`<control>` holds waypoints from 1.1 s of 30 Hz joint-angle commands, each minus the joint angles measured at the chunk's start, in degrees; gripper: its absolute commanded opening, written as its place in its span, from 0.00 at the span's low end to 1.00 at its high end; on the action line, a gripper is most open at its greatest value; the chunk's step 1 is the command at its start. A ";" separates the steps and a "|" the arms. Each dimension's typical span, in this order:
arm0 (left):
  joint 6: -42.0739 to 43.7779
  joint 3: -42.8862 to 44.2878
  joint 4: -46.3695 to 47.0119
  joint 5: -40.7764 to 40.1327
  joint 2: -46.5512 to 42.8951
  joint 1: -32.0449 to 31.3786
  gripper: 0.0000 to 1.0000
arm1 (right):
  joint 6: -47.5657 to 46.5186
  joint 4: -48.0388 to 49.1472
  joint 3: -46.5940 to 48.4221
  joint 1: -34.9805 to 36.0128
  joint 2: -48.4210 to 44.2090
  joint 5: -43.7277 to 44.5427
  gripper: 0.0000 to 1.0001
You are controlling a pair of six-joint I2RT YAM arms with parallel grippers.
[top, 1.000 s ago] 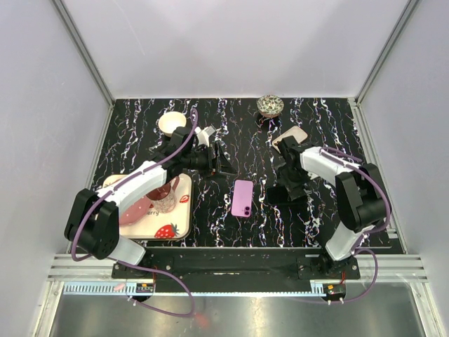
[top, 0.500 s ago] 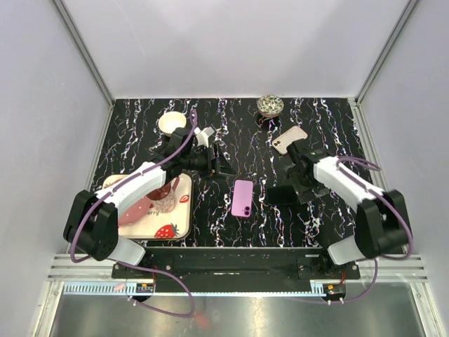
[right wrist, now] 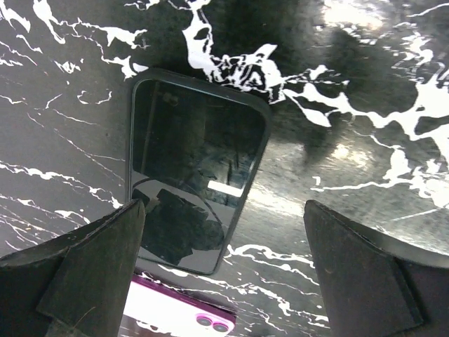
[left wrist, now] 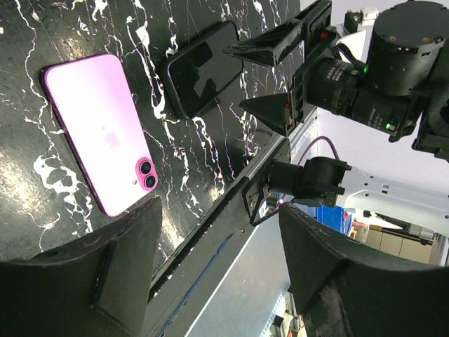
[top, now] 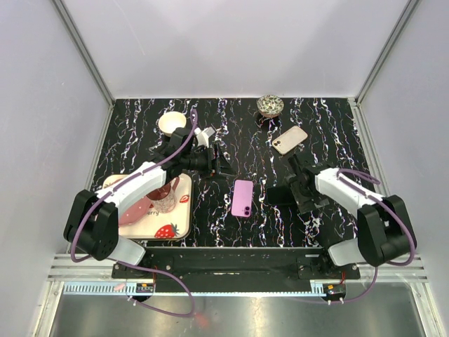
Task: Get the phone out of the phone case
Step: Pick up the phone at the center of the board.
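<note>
Over the last second the right arm has swung its elbow out toward the right edge of the top view. That uncovers the beige phone [top: 290,139] in the upper right, while the left arm has barely shifted.

At the left of that view, a strawberry-print tray [top: 179,219] carrying a glass [top: 165,196] plays no part in the job. Left of centre, the left hand [left wrist: 219,207] hovers with its fingers apart and nothing between them. Below and right of it, a purple phone [top: 243,198] lies back-up on the tabletop [top: 140,133], camera lenses showing, apparently bare.

Just beside it to the right lies the black-cased phone [right wrist: 196,175], screen up, slightly right of centre. In the right wrist view a dark rim runs all round the glossy screen, so the phone looks fully seated in its case. The right hand [right wrist: 223,203] hangs over it with its fingers spread wide on either side. I cannot tell if they touch it.

Judged from this, the task has hardly started. Neither hand grips the case, no corner is lifted, and pinning the case and prying the phone free are both still to do.
</note>
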 commanded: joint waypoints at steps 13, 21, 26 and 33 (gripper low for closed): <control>2.90 1.65 -1.27 -0.04 -3.51 0.28 0.70 | -0.90 6.16 9.24 -0.43 13.72 -2.19 1.00; 3.34 1.56 -1.54 0.31 -3.33 0.28 0.70 | -1.52 3.96 9.77 -1.04 16.53 -2.81 1.00; 3.08 1.56 -1.27 0.84 -2.80 0.28 0.70 | -2.75 -3.58 14.77 -1.22 23.45 0.00 1.00; 2.99 1.12 -1.27 0.58 -2.98 0.28 0.70 | -4.94 -15.47 24.98 -1.22 34.20 0.10 1.00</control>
